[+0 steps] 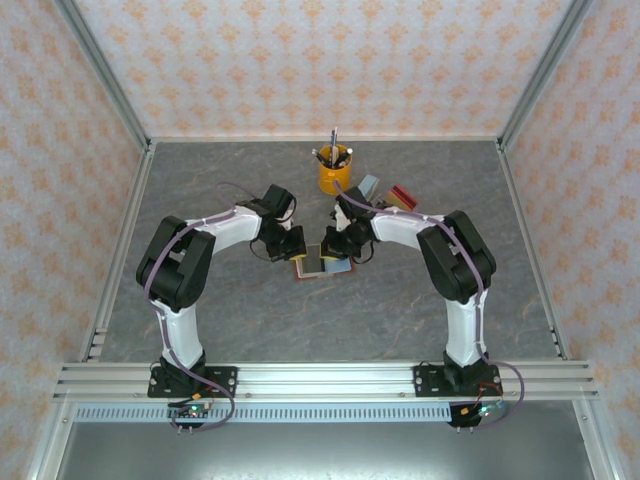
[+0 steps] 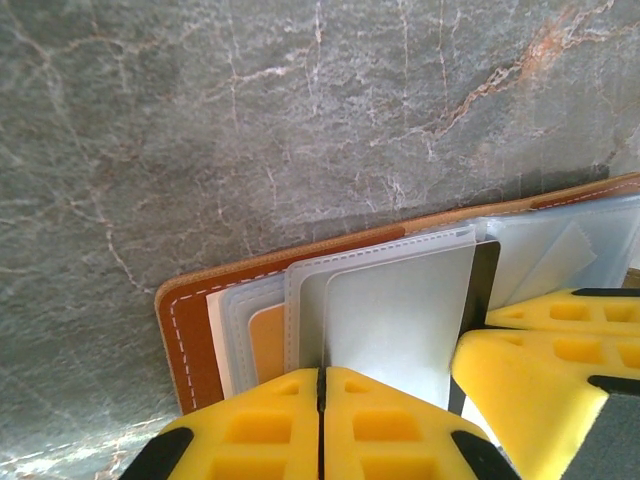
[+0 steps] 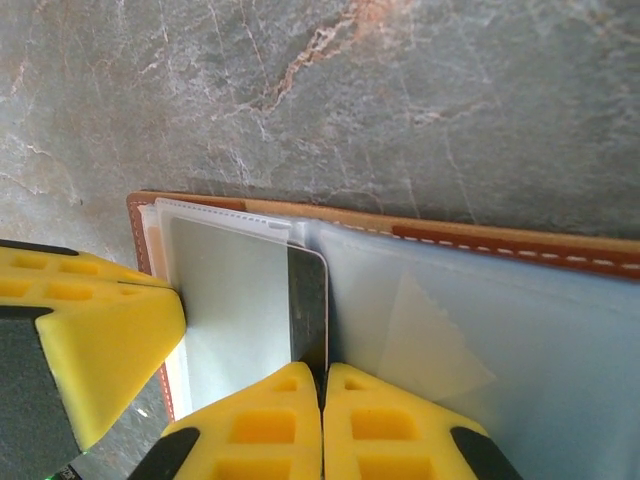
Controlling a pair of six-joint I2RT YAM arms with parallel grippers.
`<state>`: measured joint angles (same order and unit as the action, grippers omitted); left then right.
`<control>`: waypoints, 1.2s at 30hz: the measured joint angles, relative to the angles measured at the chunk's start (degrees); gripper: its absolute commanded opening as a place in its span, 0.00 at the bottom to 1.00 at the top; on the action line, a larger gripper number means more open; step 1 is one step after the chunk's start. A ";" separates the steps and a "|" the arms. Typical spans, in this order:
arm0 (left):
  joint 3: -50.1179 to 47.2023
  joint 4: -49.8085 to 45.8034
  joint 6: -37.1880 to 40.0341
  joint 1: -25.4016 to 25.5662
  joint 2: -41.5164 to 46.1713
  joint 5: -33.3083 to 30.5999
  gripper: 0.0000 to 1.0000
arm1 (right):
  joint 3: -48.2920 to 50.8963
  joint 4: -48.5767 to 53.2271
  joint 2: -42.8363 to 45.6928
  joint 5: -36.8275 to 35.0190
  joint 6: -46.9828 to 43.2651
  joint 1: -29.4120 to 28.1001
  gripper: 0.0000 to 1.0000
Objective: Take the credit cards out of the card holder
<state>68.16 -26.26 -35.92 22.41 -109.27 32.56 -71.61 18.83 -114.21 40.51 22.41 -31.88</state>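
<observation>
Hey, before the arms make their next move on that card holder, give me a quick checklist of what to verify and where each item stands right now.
1. Card holder lies open and flat on the table: ok.
2. Left gripper is shut at a clear sleeve: ok. Whether it really pinches the sleeve: cannot tell.
3. Right gripper is shut on the dark card: ok.
4. Dark card is free of its sleeve: cannot tell.
5. The two grippers are not touching each other: cannot tell, they are crowded close.
6. Loose cards by the yellow cup lie apart from the holder: ok.
</observation>
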 measured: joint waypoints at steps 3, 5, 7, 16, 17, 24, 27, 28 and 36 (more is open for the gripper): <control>-0.02 0.00 0.00 0.00 0.00 0.00 0.11 | 2.21 -0.70 1.66 0.07 -0.02 1.01 0.04; -0.02 0.02 0.00 0.00 0.00 0.00 0.11 | 3.54 -0.81 2.71 0.39 -0.20 2.16 0.02; -0.02 0.09 0.00 0.00 0.00 0.02 0.12 | 4.72 -1.01 3.56 0.70 -0.17 3.17 0.01; -0.02 0.13 -0.28 -0.02 0.92 0.02 0.22 | 8.44 -1.79 8.35 0.87 -0.17 3.80 0.00; -0.02 0.15 -0.48 -0.02 1.14 0.02 0.24 | 8.87 -1.79 9.14 0.87 -0.17 3.89 0.00; -2.05 3.41 -2.82 -0.42 3.56 1.25 0.39 | 10.73 -1.81 12.94 1.68 -0.13 5.73 0.00; -3.19 5.46 -3.80 -0.83 5.14 2.60 0.49 | 10.82 -1.81 14.01 2.78 -0.11 6.54 0.00; -3.63 6.32 -4.17 -0.87 5.84 3.17 0.53 | 10.88 -1.84 14.49 3.19 -0.13 6.80 0.00; -7.98 18.32 -10.43 -2.34 11.63 12.31 0.74 | 12.17 -6.08 19.37 11.91 1.60 11.08 0.00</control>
<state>60.18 -7.94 -46.35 20.08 -97.65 44.86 -59.44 12.75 -94.85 52.42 24.01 -20.80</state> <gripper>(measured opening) 0.720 0.043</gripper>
